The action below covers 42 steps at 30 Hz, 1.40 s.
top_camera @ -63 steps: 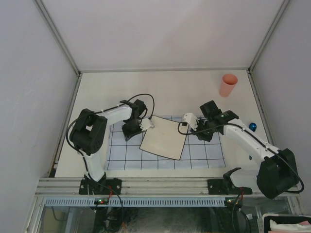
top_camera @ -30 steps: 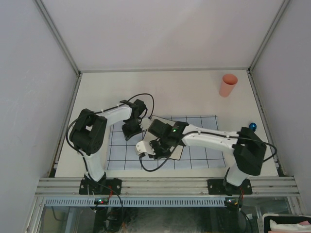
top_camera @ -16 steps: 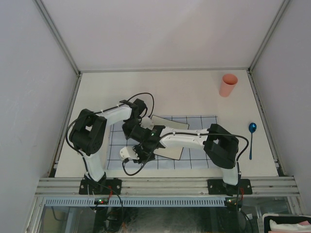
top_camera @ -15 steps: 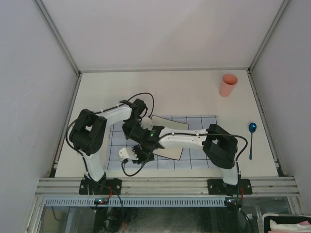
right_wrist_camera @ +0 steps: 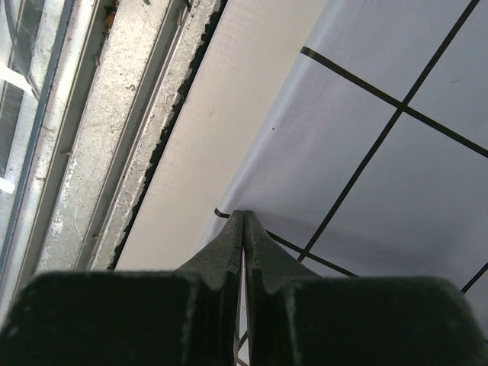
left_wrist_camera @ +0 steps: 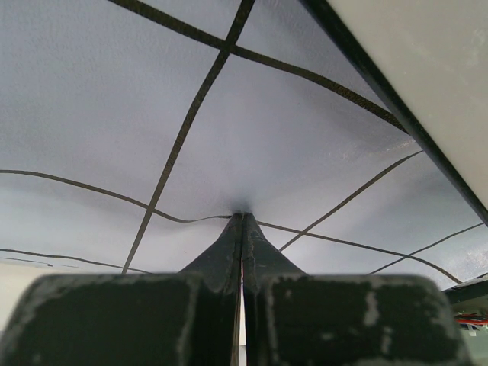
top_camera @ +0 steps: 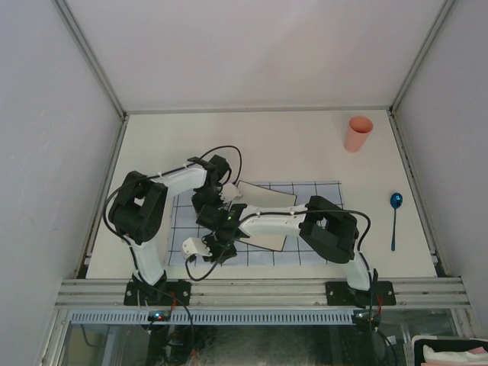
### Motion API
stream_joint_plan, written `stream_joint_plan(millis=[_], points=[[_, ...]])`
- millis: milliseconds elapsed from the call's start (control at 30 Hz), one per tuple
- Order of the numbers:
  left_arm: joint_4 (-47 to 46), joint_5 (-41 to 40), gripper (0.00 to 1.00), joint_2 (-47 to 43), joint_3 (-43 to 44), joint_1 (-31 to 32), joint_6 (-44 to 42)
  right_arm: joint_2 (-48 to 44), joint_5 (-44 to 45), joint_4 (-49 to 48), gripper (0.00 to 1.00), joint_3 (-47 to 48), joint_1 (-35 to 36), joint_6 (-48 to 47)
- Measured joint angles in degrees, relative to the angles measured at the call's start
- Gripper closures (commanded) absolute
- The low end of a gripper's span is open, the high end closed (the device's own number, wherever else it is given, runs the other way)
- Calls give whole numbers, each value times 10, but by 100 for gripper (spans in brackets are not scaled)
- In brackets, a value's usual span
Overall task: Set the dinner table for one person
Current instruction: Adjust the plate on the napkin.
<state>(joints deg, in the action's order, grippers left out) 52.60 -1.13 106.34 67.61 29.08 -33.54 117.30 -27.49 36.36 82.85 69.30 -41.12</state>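
The dinner table (top_camera: pixel 252 145) is a flat off-white surface. On it lies a light-blue cloth (top_camera: pixel 320 229) with a dark grid. My left gripper (top_camera: pixel 212 202) stands at the cloth's upper left. In the left wrist view it (left_wrist_camera: pixel 242 218) is shut, and the cloth (left_wrist_camera: pixel 229 114) puckers up into its tips. My right arm reaches across to the cloth's lower left. There my right gripper (top_camera: pixel 207 245) is shut, its tips (right_wrist_camera: pixel 244 213) resting on the cloth's edge (right_wrist_camera: pixel 396 152) beside bare table (right_wrist_camera: pixel 206 137).
A cream square sheet (top_camera: pixel 267 197) with a dark edge lies on the cloth, partly under my right arm; it also shows in the left wrist view (left_wrist_camera: pixel 427 76). A pink cup (top_camera: pixel 357 133) stands at the back right. A blue spoon (top_camera: pixel 395 210) lies at the right. A grey metal rail (right_wrist_camera: pixel 99 114) borders the table.
My right arm has swung from the right side across the cloth to its lower left corner, uncovering the blue spoon. The left arm and the cloth have stayed put.
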Motion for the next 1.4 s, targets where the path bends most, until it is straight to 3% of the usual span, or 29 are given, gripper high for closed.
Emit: stream_joint_plan(millis=[1400], points=[[72, -5, 100, 63, 71, 0, -1, 43, -40, -2, 100, 49, -30, -5]])
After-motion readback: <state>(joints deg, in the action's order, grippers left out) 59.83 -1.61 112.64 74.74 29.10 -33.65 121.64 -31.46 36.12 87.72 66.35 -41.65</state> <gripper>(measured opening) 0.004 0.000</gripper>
